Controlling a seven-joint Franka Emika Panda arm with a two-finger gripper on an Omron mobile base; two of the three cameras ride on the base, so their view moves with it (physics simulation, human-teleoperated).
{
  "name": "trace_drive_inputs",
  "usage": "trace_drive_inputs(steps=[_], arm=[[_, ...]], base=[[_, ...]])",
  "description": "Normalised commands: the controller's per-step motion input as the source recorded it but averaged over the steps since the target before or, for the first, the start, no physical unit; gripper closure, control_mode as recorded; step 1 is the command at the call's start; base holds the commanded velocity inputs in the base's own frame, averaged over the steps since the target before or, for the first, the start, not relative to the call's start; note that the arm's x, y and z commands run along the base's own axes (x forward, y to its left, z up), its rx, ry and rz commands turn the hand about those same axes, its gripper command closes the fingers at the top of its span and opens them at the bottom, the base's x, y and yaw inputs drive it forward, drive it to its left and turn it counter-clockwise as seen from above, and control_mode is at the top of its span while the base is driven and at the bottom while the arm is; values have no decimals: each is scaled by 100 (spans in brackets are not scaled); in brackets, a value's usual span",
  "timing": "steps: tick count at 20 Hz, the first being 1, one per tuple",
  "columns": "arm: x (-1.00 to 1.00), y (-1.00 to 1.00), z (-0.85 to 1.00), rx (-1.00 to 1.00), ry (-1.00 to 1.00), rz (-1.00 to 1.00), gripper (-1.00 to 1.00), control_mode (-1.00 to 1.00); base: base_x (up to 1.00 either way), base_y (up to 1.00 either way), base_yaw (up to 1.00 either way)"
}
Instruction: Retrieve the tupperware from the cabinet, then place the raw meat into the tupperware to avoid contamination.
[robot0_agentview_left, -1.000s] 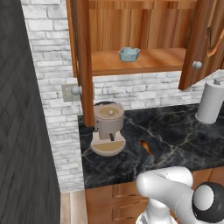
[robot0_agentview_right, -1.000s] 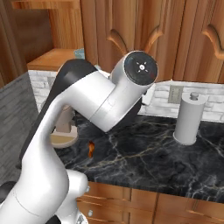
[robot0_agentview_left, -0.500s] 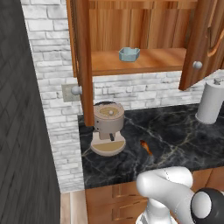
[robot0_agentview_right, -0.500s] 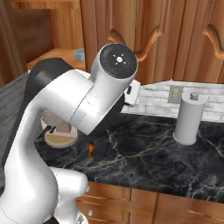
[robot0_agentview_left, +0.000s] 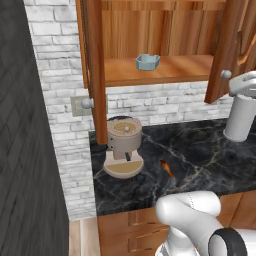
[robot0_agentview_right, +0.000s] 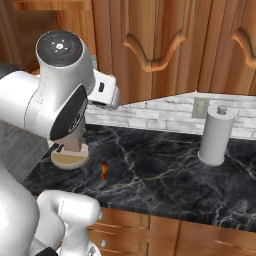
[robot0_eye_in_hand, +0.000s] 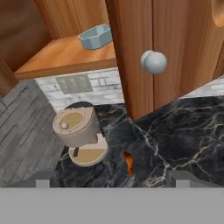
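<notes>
**kitchenbot_fan:** so what's the move here? the cabinet (robot0_agentview_left: 165, 75) doors are swung open and the tupperware (robot0_agentview_left: 148, 61) is just sitting on the plank shelf

**panda_wrangler:** yeah, step in hand looks like the reach for the tub. In the hand view the gripper (robot0_eye_in_hand: 112, 179) has its two dark tips standing wide apart with nothing between them, so it's released and empty. The tupperware (robot0_eye_in_hand: 96, 36) is well ahead of the fingers and up-left of them, and the open door with its silver knob (robot0_eye_in_hand: 154, 62) is ahead, a bit right of centre

**kitchenbot_fan:** so what would doing it well look like?

**panda_wrangler:** my guess: swing left of that door edge first, then go in level over the shelf so the jaws straddle one of the tub's short walls. It's shallow and looks light, so I'd close gently or it may skate back on the wood. Also stay above the coffee machine (robot0_eye_in_hand: 81, 131), which sits just ahead-left of the tips and below the shelf

**kitchenbot_fan:** and the raw meat?

**panda_wrangler:** the raw meat (robot0_eye_in_hand: 128, 163) lies on the black marble counter (robot0_eye_in_hand: 183, 131), almost straight ahead of the tips but well below them, just right of the coffee machine. Leave it till the tub is down

**kitchenbot_fan:** any brand or label readable?

**panda_wrangler:** nope, no writing I can make out on anything, including the paper towel roll (robot0_agentview_right: 216, 135)
</notes>
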Motion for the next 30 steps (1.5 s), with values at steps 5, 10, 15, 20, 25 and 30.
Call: trace_drive_inputs(steps=[5, 10, 15, 20, 25, 30], arm=[[2, 94, 13, -19, 4, 0, -100, -100], [41, 53, 0, -29, 12, 0, -100, -100], [66, 50, 0, -40, 12, 0, -100, -100], [67, 32, 0, -48, 19, 0, -100, -100], [69, -26, 0, -30, 19, 8, -100, -100], [52, -15, 0, -24, 17, 5, -100, -100]], base=[[0, 0, 0], [0, 0, 0], [0, 0, 0], [0, 0, 0], [0, 0, 0], [0, 0, 0]])
